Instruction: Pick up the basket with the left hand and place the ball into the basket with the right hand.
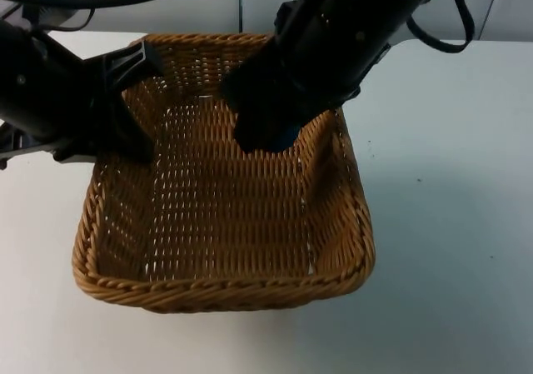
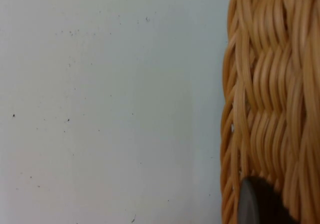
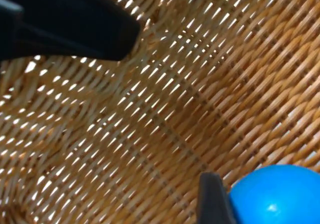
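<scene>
- Surface (image 1: 450,224): one, white, bare around the basket as far as we see; we note small dark specks on it in the left wrist view.
- Basket (image 1: 225,224): one, woven wicker, square with rounded corners, open weave. In the top view its near rim sits forward and its far rim runs under the right arm. We cannot tell whether it is lifted or resting on the surface.
- Left gripper (image 1: 125,99): one, at the basket's left wall, jaws closed on that wall. One black finger lies along the outer weave in the left wrist view, the white surface just beside it.
- Right gripper (image 1: 266,128): one, above the basket's inside, toward its far half. The right arm covers part of the far rim in the top view.
- Ball (image 3: 280,196): one, blue and glossy, pressed against a black finger (image 3: 212,201) of the right gripper, over the basket's floor. It looks held between the jaws, though we see only one finger against it.
</scene>
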Controlling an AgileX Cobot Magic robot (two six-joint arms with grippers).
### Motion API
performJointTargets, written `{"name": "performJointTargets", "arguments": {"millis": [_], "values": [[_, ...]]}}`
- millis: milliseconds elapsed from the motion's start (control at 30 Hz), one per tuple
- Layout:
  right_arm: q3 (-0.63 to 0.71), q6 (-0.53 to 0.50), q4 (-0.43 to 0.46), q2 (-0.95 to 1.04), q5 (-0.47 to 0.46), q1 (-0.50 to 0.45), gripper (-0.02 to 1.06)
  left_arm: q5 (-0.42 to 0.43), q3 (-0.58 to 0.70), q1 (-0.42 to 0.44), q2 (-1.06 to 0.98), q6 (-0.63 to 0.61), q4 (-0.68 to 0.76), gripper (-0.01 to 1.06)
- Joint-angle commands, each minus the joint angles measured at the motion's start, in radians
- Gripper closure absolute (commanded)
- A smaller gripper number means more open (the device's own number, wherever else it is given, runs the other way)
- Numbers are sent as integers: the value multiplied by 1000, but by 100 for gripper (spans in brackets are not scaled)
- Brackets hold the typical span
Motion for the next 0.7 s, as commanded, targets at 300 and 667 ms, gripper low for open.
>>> {"name": "performJointTargets", "arguments": {"millis": [300,667], "values": [[-1,-26,36,85,-40,5,105,12,0,1,-16,-4,-34,105],[-1,-35,53,94,-73,5,100,7,0,1,-16,-4,-33,105]]}}
